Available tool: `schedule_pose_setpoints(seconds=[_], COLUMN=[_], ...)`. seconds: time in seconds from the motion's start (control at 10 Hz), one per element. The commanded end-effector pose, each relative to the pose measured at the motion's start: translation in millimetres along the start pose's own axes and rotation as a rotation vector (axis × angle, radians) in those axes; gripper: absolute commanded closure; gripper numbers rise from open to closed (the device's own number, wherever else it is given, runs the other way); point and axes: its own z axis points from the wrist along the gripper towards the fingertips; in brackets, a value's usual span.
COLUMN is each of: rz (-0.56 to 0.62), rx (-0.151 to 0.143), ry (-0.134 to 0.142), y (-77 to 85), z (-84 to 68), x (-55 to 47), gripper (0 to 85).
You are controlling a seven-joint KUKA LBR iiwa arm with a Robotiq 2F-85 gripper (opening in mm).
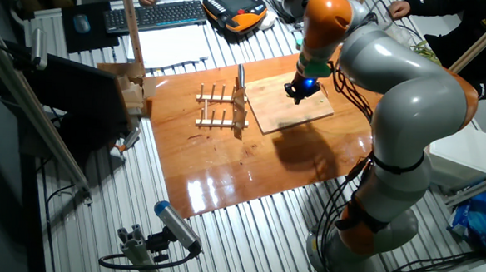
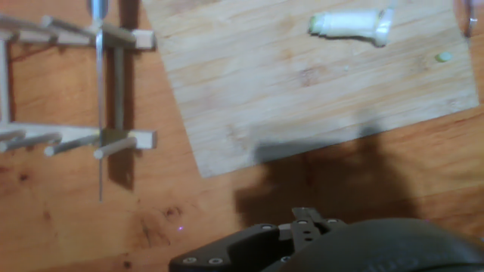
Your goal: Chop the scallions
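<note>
A short cream-white scallion piece [image 2: 349, 25] lies near the far edge of the wooden board [image 2: 318, 91], with a tiny cut bit [image 2: 443, 56] to its right. In the fixed view the scallions are too small to make out on the board [image 1: 288, 107]. My gripper [image 1: 297, 91] hovers over the board's near edge. Its fingers are too small and dark to show open or shut. In the hand view only the dark hand housing [image 2: 318, 242] shows at the bottom. The knife [image 2: 99, 113] stands blade-down in the wooden rack [image 2: 113, 140], also seen in the fixed view [image 1: 240, 76].
The dowel rack [image 1: 222, 110] sits left of the board on the glossy wooden tabletop [image 1: 249, 170]. A wooden block stand [image 1: 133, 89] is at the table's left edge. A keyboard [image 1: 153, 15] and an orange-black pendant [image 1: 237, 9] lie behind. A person's hand [image 1: 397, 9] is at the back right.
</note>
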Motion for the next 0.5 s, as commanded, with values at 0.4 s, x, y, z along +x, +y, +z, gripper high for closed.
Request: schedule_pose_setpoints(seconds=[0.4], rz=[-0.034], rx=[-0.01], ry=[-0.089], y=[-0.1], z=[0.0], x=[0.0], gripper=[85.0])
